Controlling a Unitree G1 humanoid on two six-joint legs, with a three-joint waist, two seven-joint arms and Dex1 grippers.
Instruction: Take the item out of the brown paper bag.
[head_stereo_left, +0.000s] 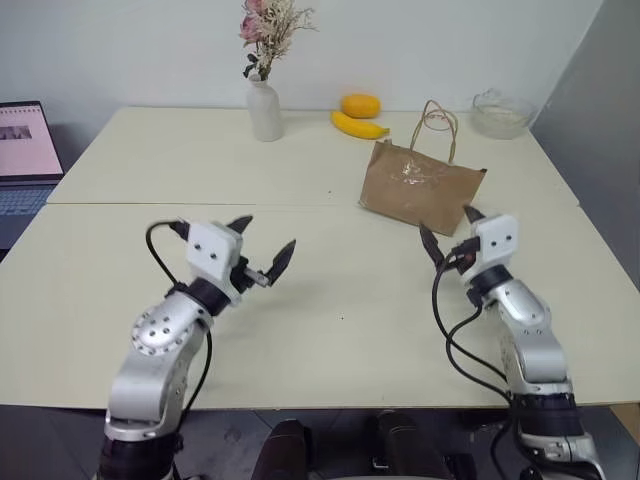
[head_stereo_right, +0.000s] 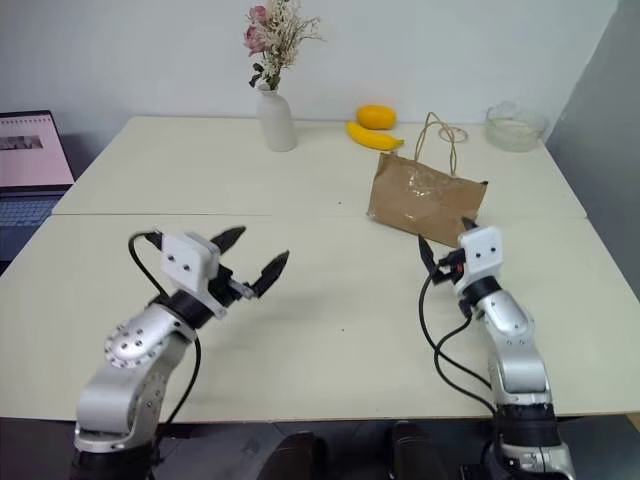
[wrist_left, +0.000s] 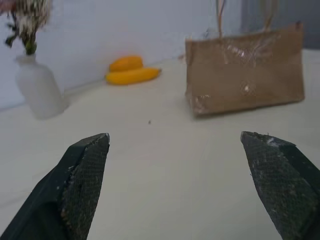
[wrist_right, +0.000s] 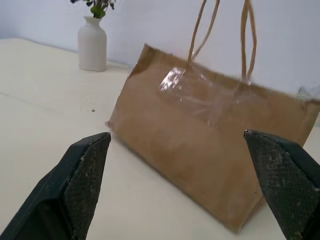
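Observation:
The brown paper bag stands upright on the right half of the table, its cord handles up and clear tape across its side. The item is hidden. My right gripper hovers just in front of the bag, open and empty, and the bag looms close between its fingers in the right wrist view. My left gripper is open and empty over the table's middle left, well away from the bag.
A white vase with dried flowers, a banana and an orange fruit stand at the back. A glass bowl sits at the back right corner. A laptop is off the table's left edge.

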